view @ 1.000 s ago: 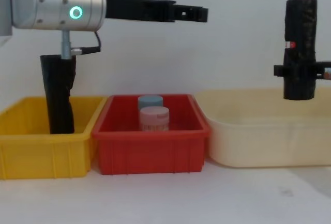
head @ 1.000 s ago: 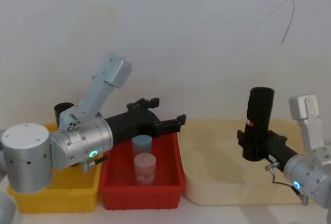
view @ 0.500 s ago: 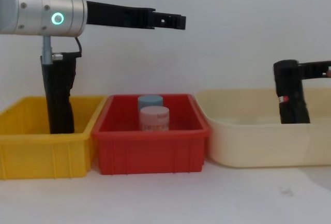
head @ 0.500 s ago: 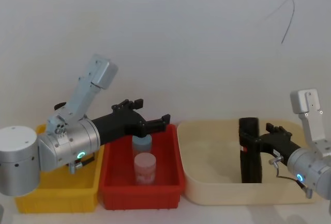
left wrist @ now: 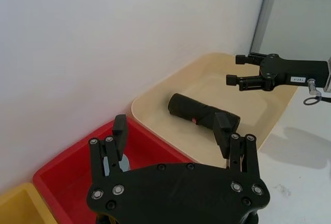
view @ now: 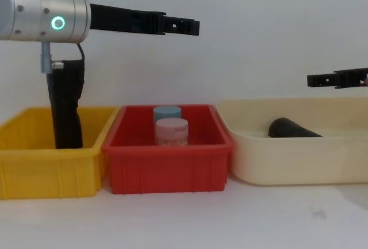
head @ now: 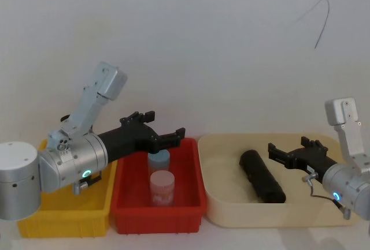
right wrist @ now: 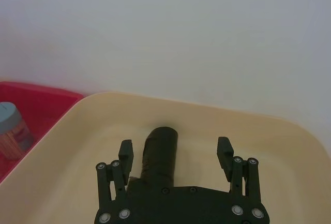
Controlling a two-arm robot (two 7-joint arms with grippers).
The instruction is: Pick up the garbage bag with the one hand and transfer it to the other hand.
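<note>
The garbage bag (head: 263, 176), a black roll, lies on its side inside the beige tub (head: 260, 214). It is seen at an angle in the chest view (view: 290, 128), and a bit of red label shows in the left wrist view (left wrist: 199, 114). My right gripper (head: 286, 147) hovers open above and to the right of the garbage bag (right wrist: 161, 151), not touching it, with nothing between its fingers. My left gripper (head: 165, 126) hangs open and empty high over the red bin (head: 156, 212), its fingers pointing toward the tub.
A blue-lidded jar (head: 158, 159) and a pink jar (head: 162, 186) stand in the red bin. A taller black roll (view: 66, 111) stands upright in the yellow bin (view: 46, 171) at the left. A white wall runs close behind all three containers.
The right gripper lowered the upright garbage bag into the beige tub and let it go; the bag now lies on its side. The left arm drew back to the left a little.
</note>
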